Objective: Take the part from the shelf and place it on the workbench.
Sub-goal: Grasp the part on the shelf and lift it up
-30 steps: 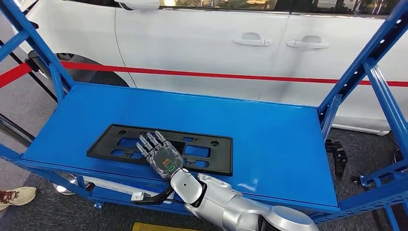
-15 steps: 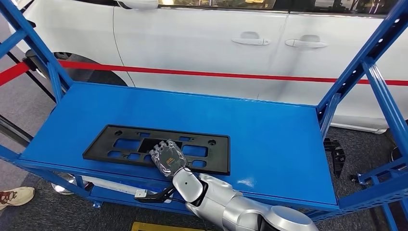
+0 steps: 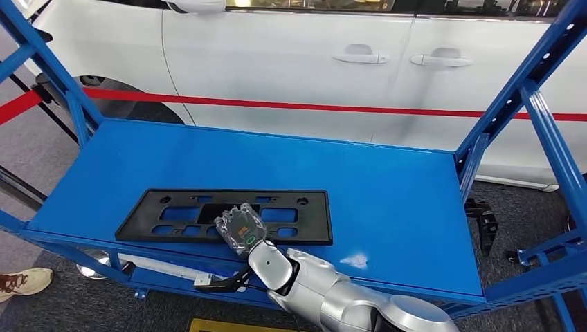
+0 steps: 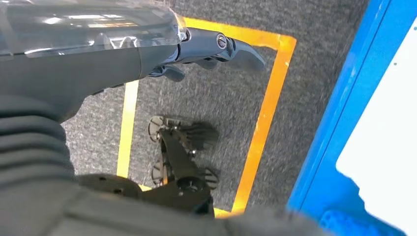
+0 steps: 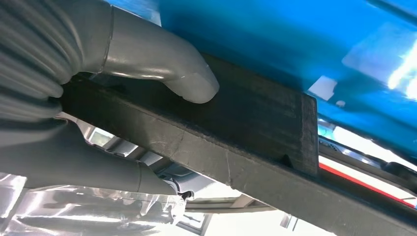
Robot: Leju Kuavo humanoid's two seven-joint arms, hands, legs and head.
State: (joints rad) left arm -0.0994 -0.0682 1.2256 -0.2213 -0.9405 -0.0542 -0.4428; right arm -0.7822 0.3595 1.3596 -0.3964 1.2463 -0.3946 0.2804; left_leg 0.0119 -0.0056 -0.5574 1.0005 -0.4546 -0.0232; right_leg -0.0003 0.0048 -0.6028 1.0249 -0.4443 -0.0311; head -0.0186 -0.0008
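The part [image 3: 313, 223] is a flat black plastic frame with rectangular cut-outs, lying near the front edge of the blue shelf [image 3: 394, 200]. My right hand [image 3: 240, 232] comes in from below and grips the part's near edge around its middle, fingers curled over the top. In the right wrist view the thick grey thumb [image 5: 167, 69] presses on one face of the black part [image 5: 255, 132], with the rest of the hand on the other side. My left hand [image 4: 211, 49] hangs over the floor, fingers stretched out and holding nothing.
Blue slanted uprights [image 3: 533, 97] frame the shelf at both ends. A white car [image 3: 291, 62] with a red barrier band [image 3: 277, 106] stands just behind it. A person's shoe [image 3: 21, 282] is on the floor at the lower left. Yellow floor marking [image 4: 268, 113] lies below my left hand.
My right hand's fingers went from spread flat on the part to curled around its near edge. The part has turned slightly, its left end toward the front of the shelf.
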